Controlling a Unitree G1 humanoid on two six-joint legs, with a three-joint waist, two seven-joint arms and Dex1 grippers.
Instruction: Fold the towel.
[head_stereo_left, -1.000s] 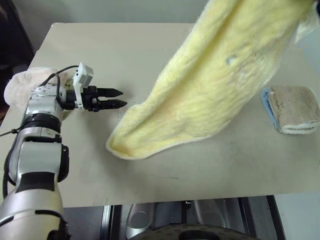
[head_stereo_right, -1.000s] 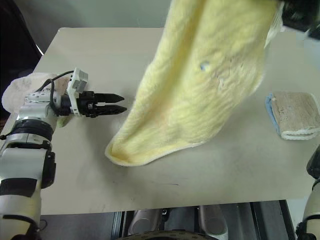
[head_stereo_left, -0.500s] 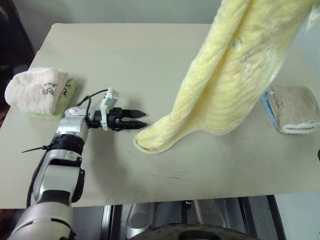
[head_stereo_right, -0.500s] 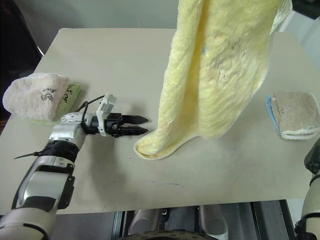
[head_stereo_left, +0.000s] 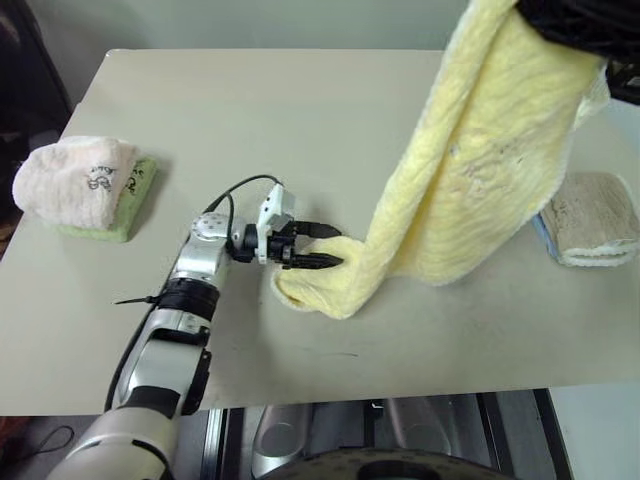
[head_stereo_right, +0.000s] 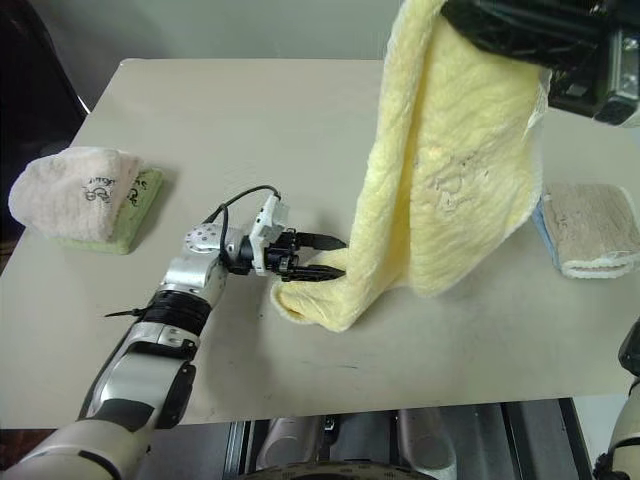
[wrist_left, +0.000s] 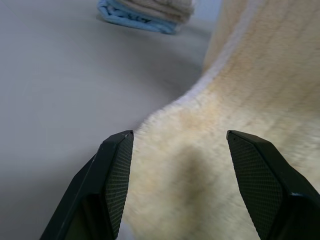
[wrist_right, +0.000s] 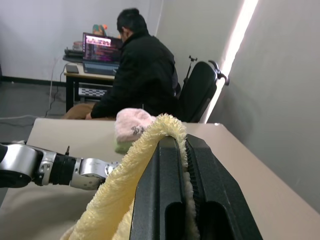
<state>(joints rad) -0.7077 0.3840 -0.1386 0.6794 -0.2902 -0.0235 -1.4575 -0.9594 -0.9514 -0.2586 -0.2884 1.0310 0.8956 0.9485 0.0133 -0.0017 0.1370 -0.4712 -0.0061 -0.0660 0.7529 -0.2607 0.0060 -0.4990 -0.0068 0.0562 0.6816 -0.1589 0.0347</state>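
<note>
Yellow terry, the towel (head_stereo_right: 450, 190) hangs from your right gripper (wrist_right: 185, 150), whose fingers are pinched tight on its upper edge high over the table (head_stereo_right: 250, 110). Its lower end lies bunched on the tabletop, where your left gripper (head_stereo_right: 325, 258) reaches it with fingers spread around the fold.

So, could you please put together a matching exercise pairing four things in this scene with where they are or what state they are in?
Column one:
1. towel
2. left pincer
3. right pincer
4. pink towel

Column two:
A. shut on the raised end of the yellow cloth
B. folded, resting on a green cloth near the table's left edge
C. open, fingers either side of the cloth's low end on the table
D. hanging from above, its low end on the table

Pairs: 1-D, 2-C, 3-A, 4-B
</note>
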